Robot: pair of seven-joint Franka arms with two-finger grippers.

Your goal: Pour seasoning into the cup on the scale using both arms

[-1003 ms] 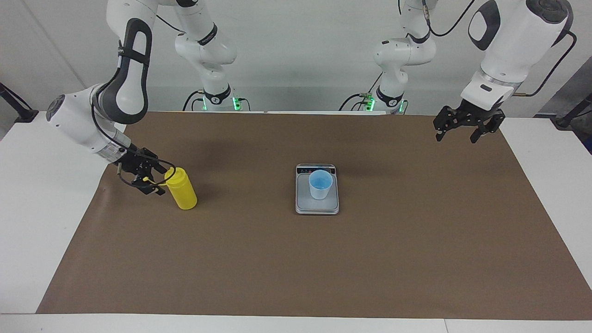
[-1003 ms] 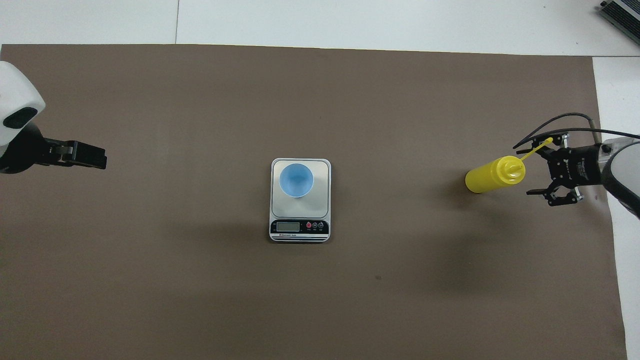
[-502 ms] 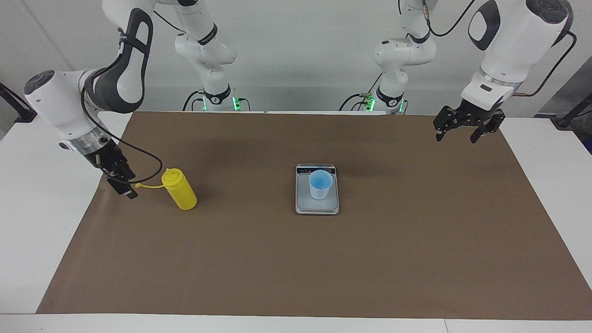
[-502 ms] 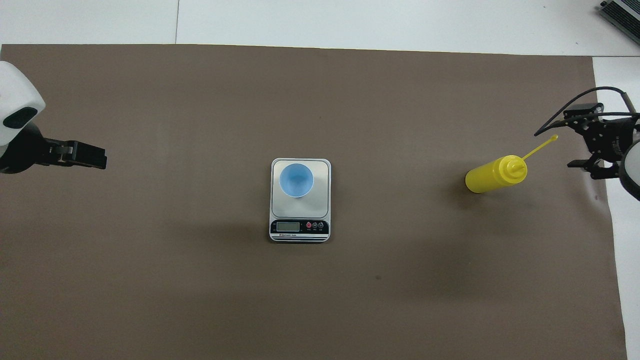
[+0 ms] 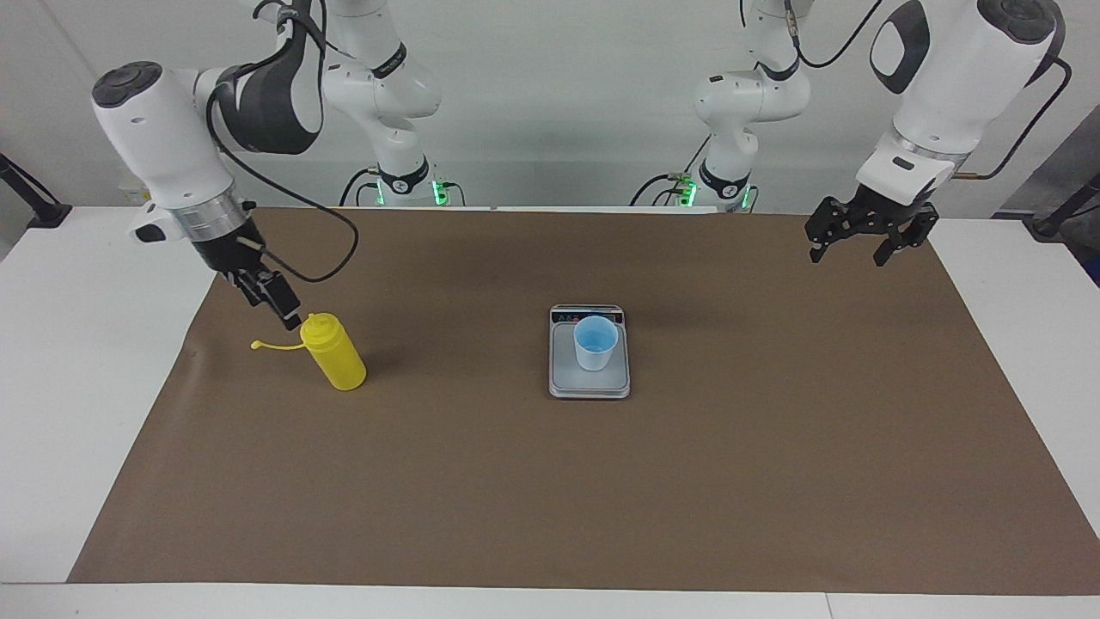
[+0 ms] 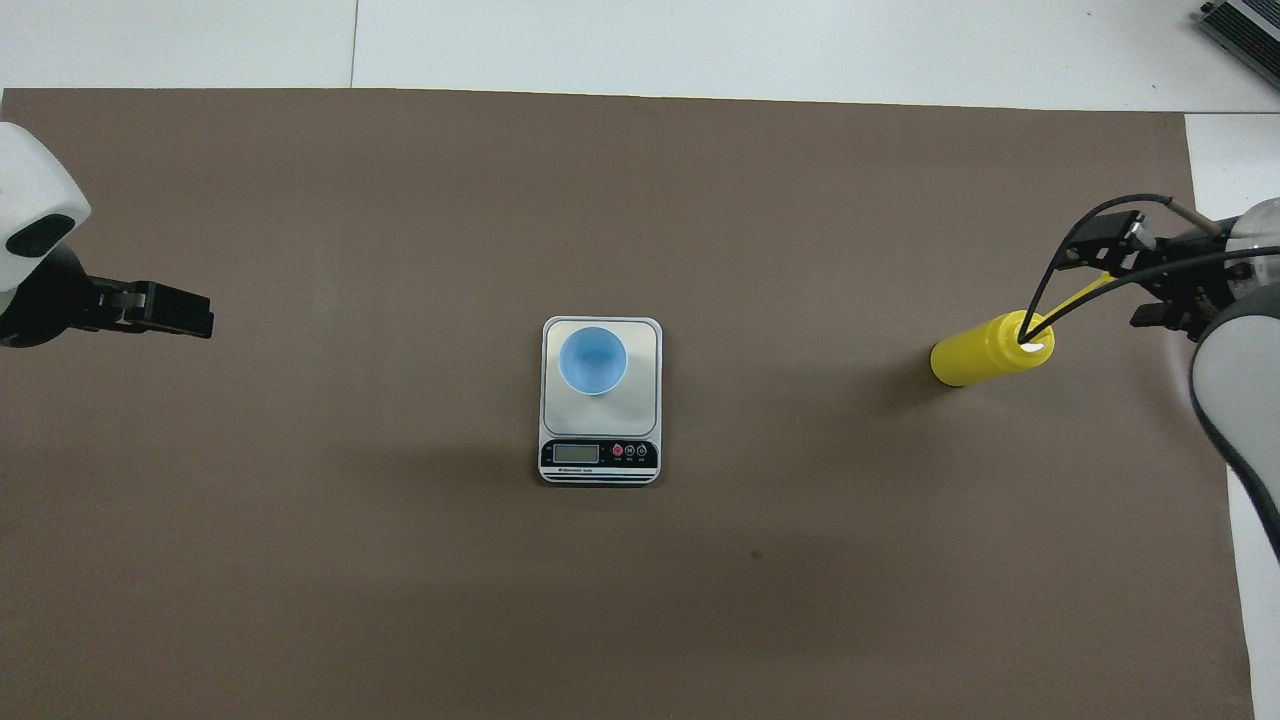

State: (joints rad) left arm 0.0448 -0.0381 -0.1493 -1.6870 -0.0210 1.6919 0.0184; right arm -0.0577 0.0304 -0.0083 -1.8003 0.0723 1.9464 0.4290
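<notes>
The yellow seasoning bottle (image 5: 337, 352) (image 6: 975, 355) stands upright on the brown mat at the right arm's end of the table. Its cap strap (image 5: 275, 346) (image 6: 1085, 293) sticks out sideways toward the mat's edge. My right gripper (image 5: 288, 316) (image 6: 1112, 285) hangs open just beside the bottle's nozzle top and over the strap, holding nothing. The light blue cup (image 5: 595, 342) (image 6: 593, 360) stands upright on the scale (image 5: 589, 383) (image 6: 645, 400) at the mat's middle. My left gripper (image 5: 846, 249) (image 6: 190, 312) waits open and empty above the left arm's end of the mat.
The brown mat (image 5: 550, 499) covers most of the white table. The scale's display strip (image 6: 598, 455) faces the robots. A black cable (image 5: 331, 249) loops from the right wrist above the bottle.
My right gripper drew back from the bottle's top toward the mat's edge, then rose and swung back beside the nozzle. The strap now lies free, pointing outward. Bottle, cup and left arm stayed put.
</notes>
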